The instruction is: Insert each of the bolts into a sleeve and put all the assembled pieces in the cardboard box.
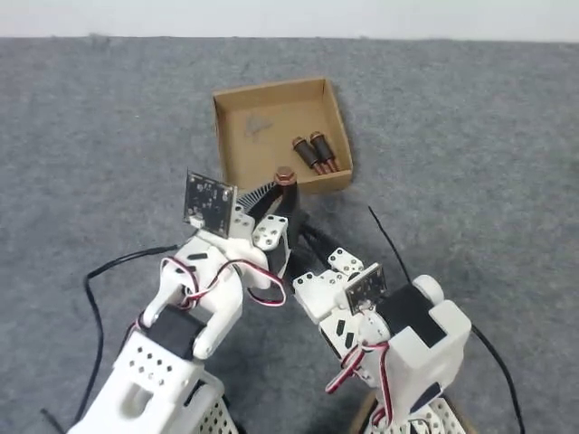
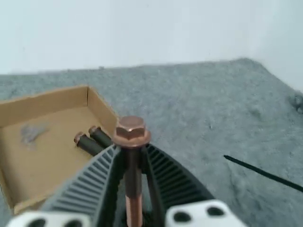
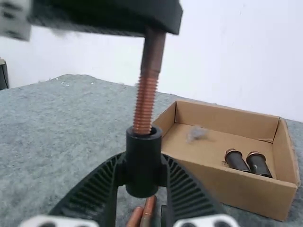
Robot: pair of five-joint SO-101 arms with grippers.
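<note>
Clearly the left claw (image 2: 131, 158) was clamped on the bolt (image 2: 130, 133) under its head, the right claw (image 3: 143, 166) tight round the sleeve (image 3: 142, 146), thread tip just inside its mouth. Keeping both in line while pushing seemed wise. Nearby, the cardboard box (image 3: 227, 184) held two finished pieces (image 3: 246, 161).

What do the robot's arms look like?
The left arm and right arm are chunky white plastic with black motor blocks. Red, white and black wires loop along them, and each carries a small camera board. The left gripper and right gripper have black ribbed fingers on white bases with round holes.
</note>
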